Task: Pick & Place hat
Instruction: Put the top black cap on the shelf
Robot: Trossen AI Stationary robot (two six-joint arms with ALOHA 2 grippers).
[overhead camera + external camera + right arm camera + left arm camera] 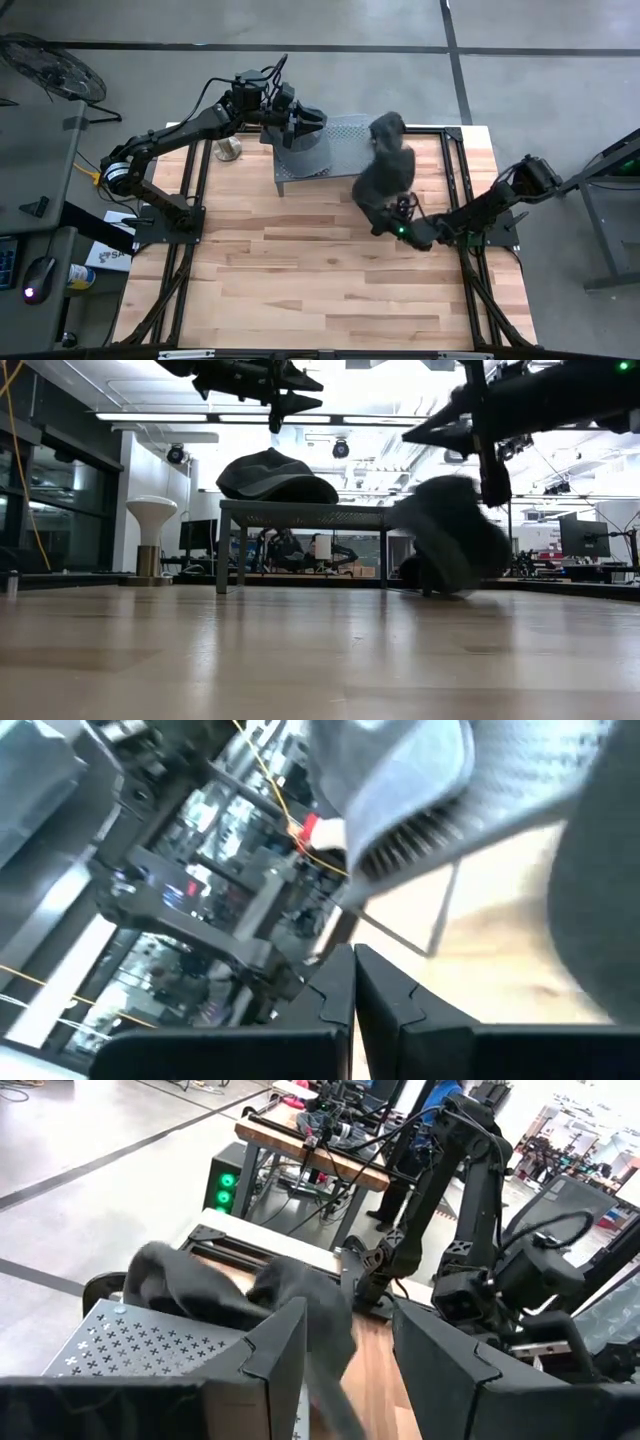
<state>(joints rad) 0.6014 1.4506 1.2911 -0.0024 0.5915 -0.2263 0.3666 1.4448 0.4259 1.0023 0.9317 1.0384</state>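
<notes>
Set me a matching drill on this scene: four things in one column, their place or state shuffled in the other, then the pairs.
1. left pincer
2. right pincer
3. cap
4. white mushroom-shaped object

A. fingers closed together
B. lying on the perforated stand
C. open, above the stand
D. standing beside the stand

Pairs: 1-C, 2-A, 3-B, 4-D

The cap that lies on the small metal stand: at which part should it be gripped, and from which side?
Probably the domed crown of the cap, from straight above: it sits crown-up on the stand, its soft top is the highest free part, and the open left gripper hangs over it.
</notes>
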